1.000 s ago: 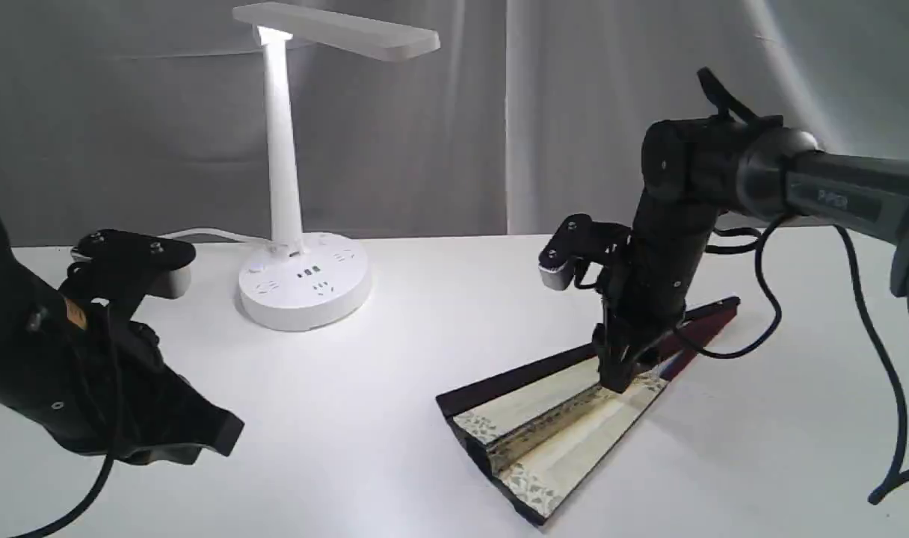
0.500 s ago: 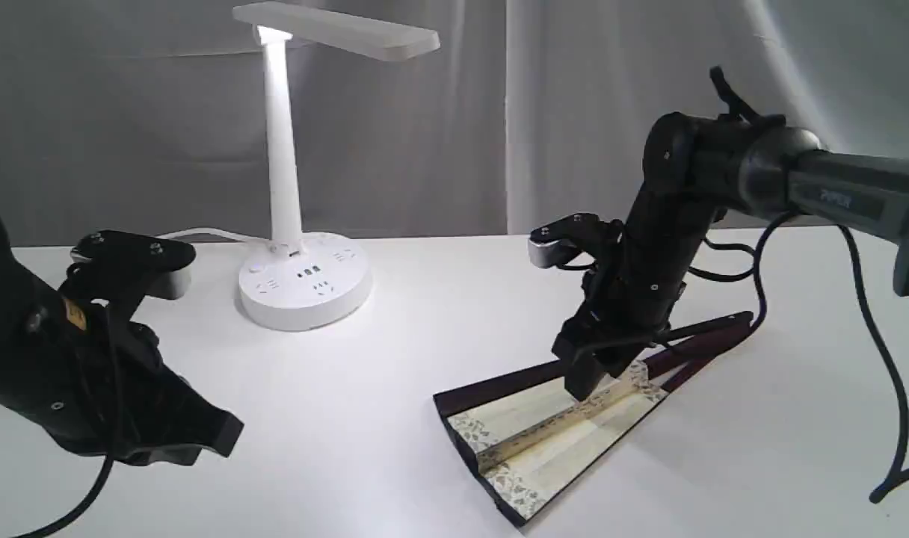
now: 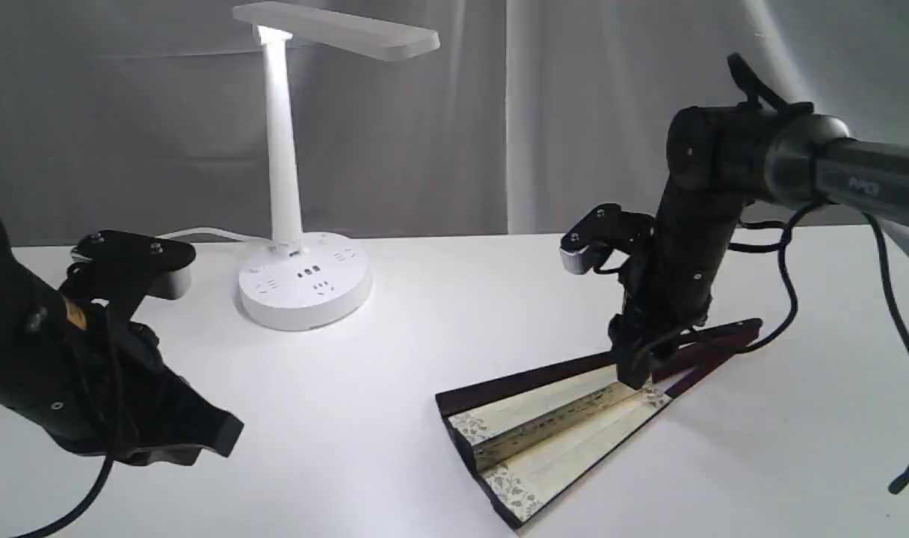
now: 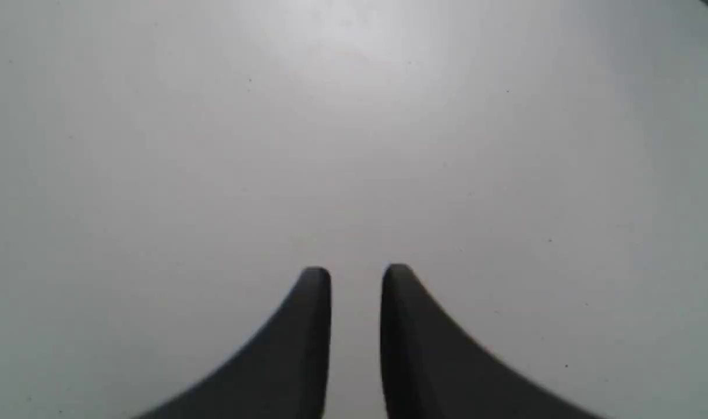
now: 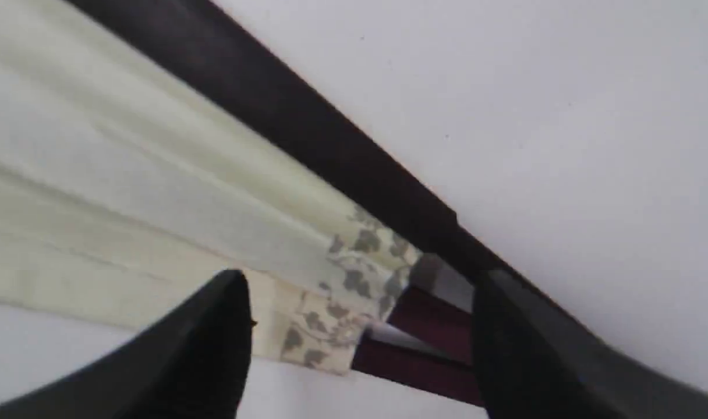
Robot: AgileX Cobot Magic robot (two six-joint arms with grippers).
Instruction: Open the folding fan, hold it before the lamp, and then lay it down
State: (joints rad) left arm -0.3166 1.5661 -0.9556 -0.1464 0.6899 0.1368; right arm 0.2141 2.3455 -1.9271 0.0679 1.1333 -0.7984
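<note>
Here the right gripper [image 3: 635, 373] points down over the partly spread folding fan [image 3: 552, 426], jaws wide apart and closed on nothing
The fan lies flat on the white table [image 3: 395, 359], right of the middle and towards the near edge, a narrow wedge with its wide end near and left and its maroon ribs [image 3: 712, 351] running far and right; the right wrist view shows the two black fingers [image 5: 214, 326] straddling the spot where the cream leaf's floral border [image 5: 354, 273] meets the ribs, one finger by the dark outer guard [image 5: 307, 128], though whether either tip touches cannot be told; the white desk lamp [image 3: 282, 149] stands far left of the fan, well apart from it; the left gripper [image 4: 356, 273] hangs low at the near left, its fingers only slightly parted with bare table between them
</note>
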